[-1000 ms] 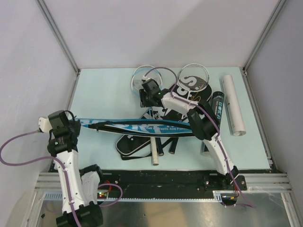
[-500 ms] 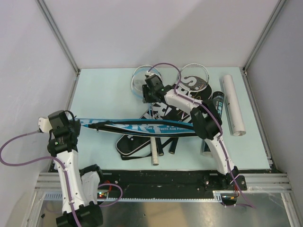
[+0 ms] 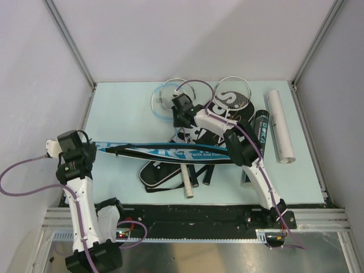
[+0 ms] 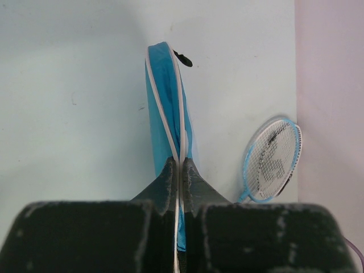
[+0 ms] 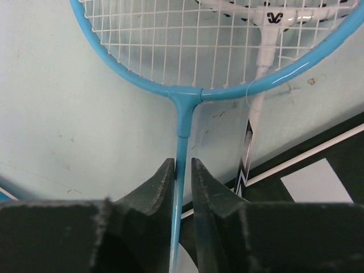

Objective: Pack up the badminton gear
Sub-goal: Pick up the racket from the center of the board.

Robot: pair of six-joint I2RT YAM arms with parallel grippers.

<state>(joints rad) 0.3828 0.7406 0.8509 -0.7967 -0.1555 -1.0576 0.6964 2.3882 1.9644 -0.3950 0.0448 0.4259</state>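
Right gripper (image 5: pixel 182 170) nearly closed, its 2 fingers (image 5: pixel 156 187) closing around thin shaft of blue racket (image 5: pixel 185 95) just below head, far middle of table (image 3: pixel 125 114). Racket runs far to near; blue bag (image 4: pixel 165 102) runs left to right. Left gripper (image 4: pixel 180 170) fully closed on bag's left end.

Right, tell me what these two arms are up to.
They are packing badminton gear. The left hand is shut on the rim of the blue racket bag, pinching it at the left side of the table. The right hand is at the far side, its fingers set closely either side of the blue racket's shaft, just below the head; a firm grip isn't clear. A white tube lies loose on the right.
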